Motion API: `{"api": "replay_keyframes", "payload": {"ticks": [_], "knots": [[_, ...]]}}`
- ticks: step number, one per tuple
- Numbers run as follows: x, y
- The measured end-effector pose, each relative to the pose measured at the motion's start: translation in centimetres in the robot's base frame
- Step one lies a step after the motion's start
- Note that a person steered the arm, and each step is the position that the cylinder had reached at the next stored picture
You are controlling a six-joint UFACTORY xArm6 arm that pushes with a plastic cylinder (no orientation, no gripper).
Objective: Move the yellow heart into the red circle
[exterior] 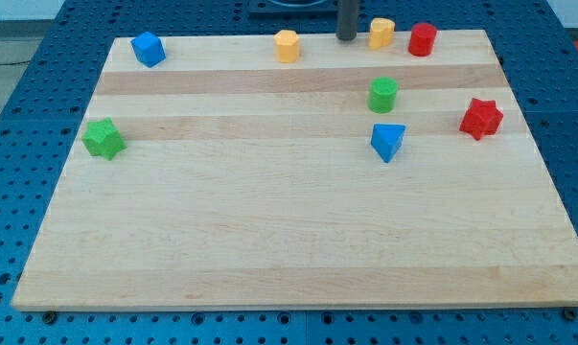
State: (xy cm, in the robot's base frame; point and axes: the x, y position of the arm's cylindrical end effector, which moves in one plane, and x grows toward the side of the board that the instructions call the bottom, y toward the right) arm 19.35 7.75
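The yellow heart sits near the board's top edge, right of centre. The red circle stands just to its right, with a small gap between them. My tip is the lower end of a dark rod coming down from the view's top. It rests on the board just left of the yellow heart, close to it but apart from it.
A second yellow block, roughly hexagonal, lies left of my tip. A blue cube is at the top left and a green star at the left edge. A green circle, a blue triangle and a red star lie below the heart on the wooden board.
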Motion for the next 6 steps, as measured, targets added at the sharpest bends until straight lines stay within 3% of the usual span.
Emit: {"api": "replay_keyframes", "payload": {"ticks": [4, 6], "knots": [[-0.1, 2.6], [3.3, 6.0]]}}
